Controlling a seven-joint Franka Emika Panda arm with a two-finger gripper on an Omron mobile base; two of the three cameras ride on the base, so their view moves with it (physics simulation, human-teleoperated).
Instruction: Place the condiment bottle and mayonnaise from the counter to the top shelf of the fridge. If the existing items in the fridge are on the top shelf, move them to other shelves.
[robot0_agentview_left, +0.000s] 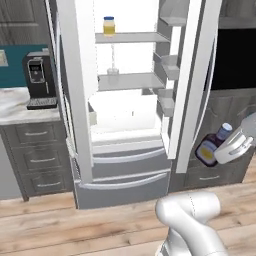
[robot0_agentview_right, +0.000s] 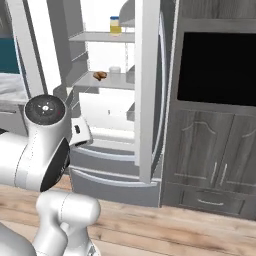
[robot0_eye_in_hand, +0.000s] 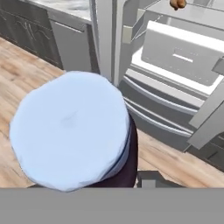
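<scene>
A: So, starting big: fridge (robot0_agentview_left: 125, 150), doors swung wide, drawers shut at the bottom, filling the left base view from 12 down past centre.
B: Right. And beside it at 9 o'clock, counter (robot0_agentview_left: 20, 107), marbled, with a black coffee machine (robot0_agentview_left: 40, 80) standing on it.
A: Seen. Dark oven (robot0_agentview_right: 217, 67) set in grey cabinets at 3 o'clock of the right base view, too.
B: Now the shelves. Top shelf (robot0_agentview_left: 132, 37) up near 12, carrying the mayo (robot0_agentview_left: 109, 26) toward its left end, upright.
A: Same jar at 12 in the right base view, yes. Next shelf down: a clear glass at about the middle, and a small brown pastry (robot0_agentview_right: 100, 75) just to its left in the right base view.
B: Also showing at 1 o'clock in the hand view, at the very top edge.
A: Then the gripper (robot0_agentview_left: 227, 147), out at 4 o'clock of the left base view, well right of the open door and low, near drawer height.
B: Closed partway around the bottle (robot0_agentview_left: 212, 146), held tilted, blue cap up toward 1, label facing down-left.
A: From the hand camera, just that pale cap (robot0_eye_in_hand: 70, 131) looming from centre to 8, dark body under it.
B: One finger showing just right of it there.
</scene>
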